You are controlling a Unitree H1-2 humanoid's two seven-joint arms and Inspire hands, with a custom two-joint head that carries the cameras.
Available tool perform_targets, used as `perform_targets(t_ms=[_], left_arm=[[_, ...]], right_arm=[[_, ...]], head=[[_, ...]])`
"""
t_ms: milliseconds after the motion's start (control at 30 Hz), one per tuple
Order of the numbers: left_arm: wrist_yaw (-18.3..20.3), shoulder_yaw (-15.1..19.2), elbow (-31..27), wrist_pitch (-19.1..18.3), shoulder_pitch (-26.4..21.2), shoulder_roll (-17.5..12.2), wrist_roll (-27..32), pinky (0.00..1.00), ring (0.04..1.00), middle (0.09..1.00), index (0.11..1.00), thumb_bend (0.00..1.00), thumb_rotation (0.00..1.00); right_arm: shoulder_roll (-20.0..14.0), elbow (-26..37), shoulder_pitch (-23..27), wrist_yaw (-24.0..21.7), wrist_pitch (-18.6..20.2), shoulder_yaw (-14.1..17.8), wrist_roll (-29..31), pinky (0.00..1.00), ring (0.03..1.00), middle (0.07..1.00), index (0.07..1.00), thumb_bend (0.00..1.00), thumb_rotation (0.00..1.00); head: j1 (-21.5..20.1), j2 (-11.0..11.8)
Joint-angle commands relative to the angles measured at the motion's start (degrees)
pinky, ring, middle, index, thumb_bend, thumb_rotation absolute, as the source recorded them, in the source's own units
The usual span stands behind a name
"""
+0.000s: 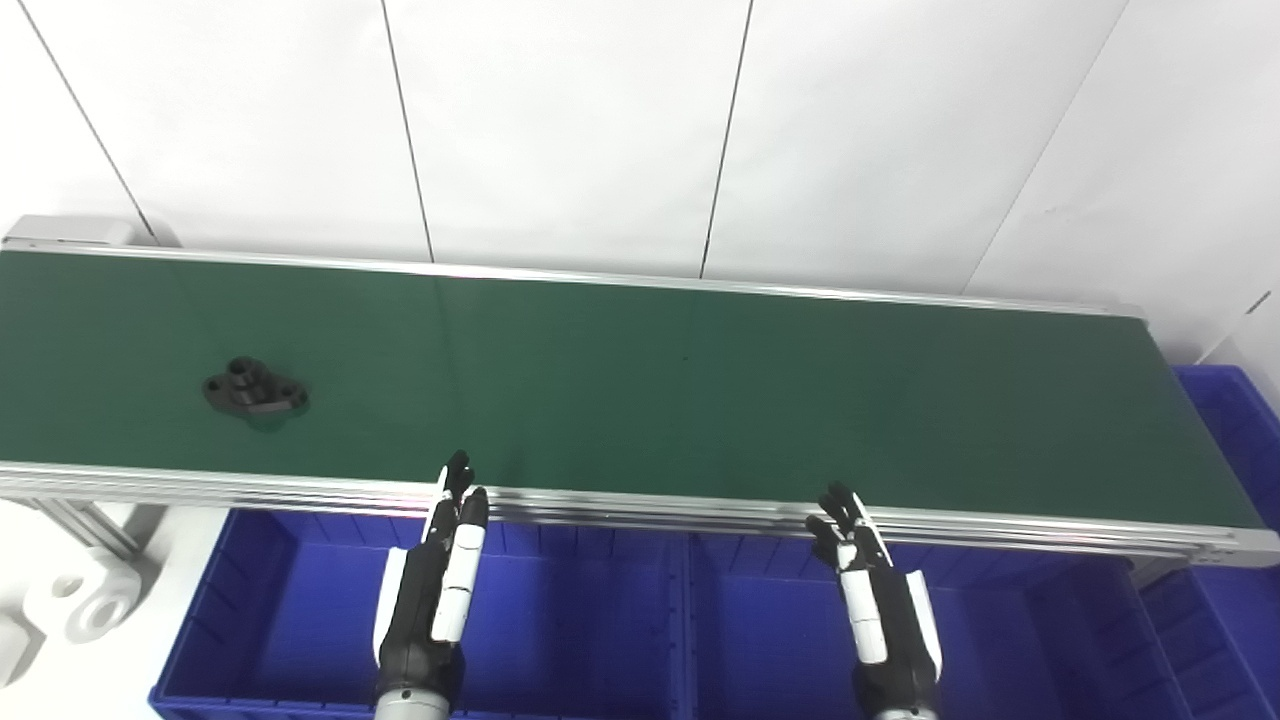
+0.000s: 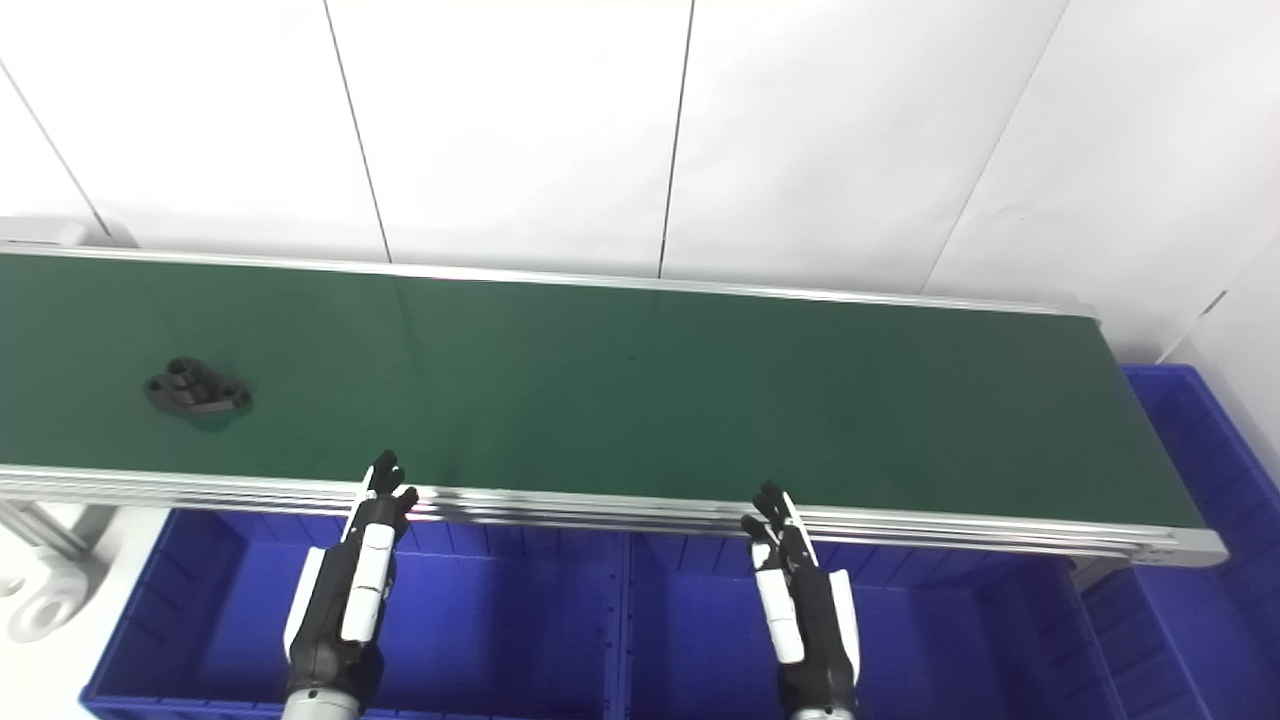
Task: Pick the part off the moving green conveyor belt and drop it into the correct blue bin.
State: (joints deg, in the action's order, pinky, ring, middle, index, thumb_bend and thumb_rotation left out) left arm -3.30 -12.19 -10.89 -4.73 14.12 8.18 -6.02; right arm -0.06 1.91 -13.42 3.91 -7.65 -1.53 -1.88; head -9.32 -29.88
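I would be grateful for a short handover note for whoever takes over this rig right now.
Left hand: open, holding nothing, fingers extended, at the belt's near rail above the left blue bin.
Right hand: open, holding nothing, at the near rail above the middle blue bin.
Black part: lying on the green conveyor belt, toward its left end, apart from both hands.
A third blue bin sits past the belt's right end.
Done: nothing; the visible bin floors show no parts.
Left: pick the part, drop it in the correct bin.
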Motion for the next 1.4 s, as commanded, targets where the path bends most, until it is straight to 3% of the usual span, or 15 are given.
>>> perform_targets(t_ms=[0, 733, 1367], left_arm=[[0.59, -1.02, -0.64, 2.78, -0.3, 0.79, 0.15, 1.0, 0.962, 1.0, 1.0, 0.47, 0.97], [0.82, -0.1, -3.34, -0.63, -0.52, 0.07, 0.22, 1.0, 0.962, 0.996, 1.0, 0.5, 1.0], [1.53, 0.25, -4.47, -1.66, -0.95, -0.35, 0.36, 1.0, 0.968, 1.0, 1.0, 0.49, 1.0]], right_arm=[[0.36, 0.98, 0.21, -0.66, -3.46, -0.12, 0.35, 0.89, 0.893, 0.933, 0.942, 0.82, 0.96], [1.25, 2.63, 1.17, -0.12, -1.94, -1.88, -1.29, 0.89, 0.887, 0.943, 0.965, 0.8, 0.97], [2.18, 4.24, 1.64, 0.13, -0.33, -1.84, -2.99, 0.88, 0.883, 0.937, 0.96, 0.78, 0.97]], head=[[0.07, -0.08], [-3.77, -2.98], [-4.52, -4.51]])
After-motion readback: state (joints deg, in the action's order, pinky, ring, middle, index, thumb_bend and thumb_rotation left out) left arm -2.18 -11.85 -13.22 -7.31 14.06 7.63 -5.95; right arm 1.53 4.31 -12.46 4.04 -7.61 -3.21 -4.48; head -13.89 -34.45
